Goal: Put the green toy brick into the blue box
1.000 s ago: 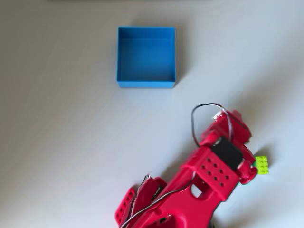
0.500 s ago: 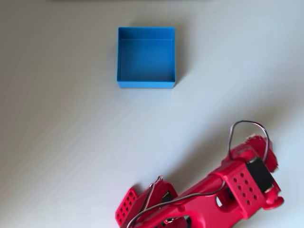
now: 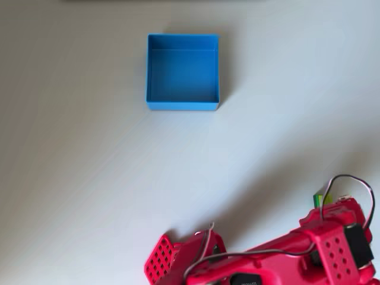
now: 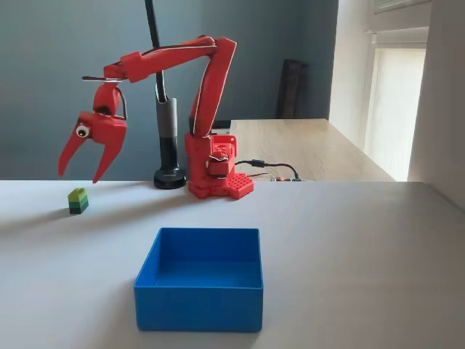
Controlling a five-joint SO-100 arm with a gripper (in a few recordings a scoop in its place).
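red arm: the gripper (image 4: pixel 78 174) hangs in the air in the fixed view, its two fingers (image 4: pixel 68 158) spread apart and pointing down, nothing between them.
green toy brick: the brick (image 4: pixel 78 201) sits on the white table (image 4: pixel 363 247), below the fingertips and apart from them; lime layer on top, darker green layer under it.
brick in overhead view: a small sliver of the brick (image 3: pixel 319 199) shows just beside the arm's upper edge; the rest is hidden under the arm.
brick axis: too small in the fixed view and too covered in the overhead view to tell which way its long side runs.
blue box: the box (image 4: pixel 198 309) stands open-topped and empty, well apart from the fingers, nearer the camera in the fixed view; in the overhead view the box (image 3: pixel 182 105) lies far up and left of the arm.
writing: a dark part on the arm near the bottom edge of the overhead view carries small pale lettering, too blurred to read.
fixed view extras: a black post (image 4: pixel 167 138) stands beside the arm's base, and a wooden tabletop (image 4: pixel 305 145) lies behind.
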